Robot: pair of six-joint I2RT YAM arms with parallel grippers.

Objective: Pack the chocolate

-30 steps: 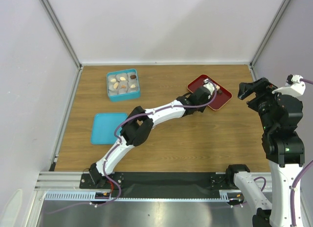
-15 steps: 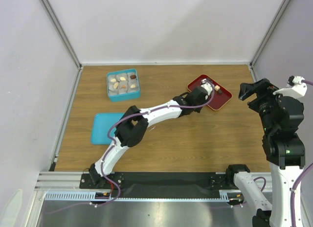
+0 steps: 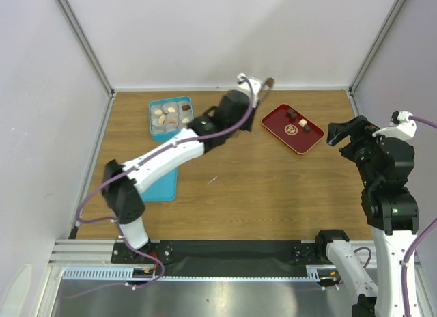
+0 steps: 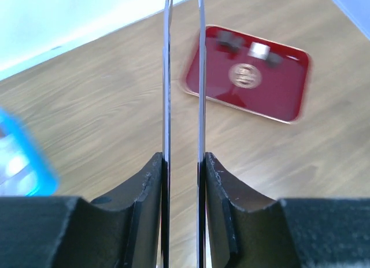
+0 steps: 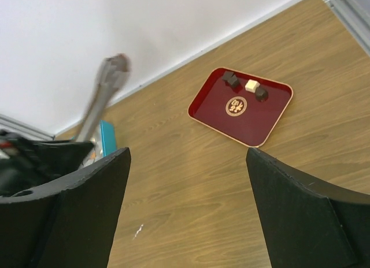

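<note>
Top external view: a wooden table [image 3: 273,194], walled in white, carries a teal box [image 3: 172,136] and a red tray [image 3: 297,141], both holding chocolate [image 3: 302,123]. The left gripper [image 4: 182,161], clamped on the tongs [image 4: 167,77] bearing a dark piece [image 3: 268,80], has lifted away from the tray; the right gripper [image 5: 186,164] stands wide open, empty.

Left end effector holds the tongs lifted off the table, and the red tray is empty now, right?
Not empty. The right wrist view shows four chocolates on the red tray: three dark, one cream. The left end effector does hold the tongs lifted.
</note>
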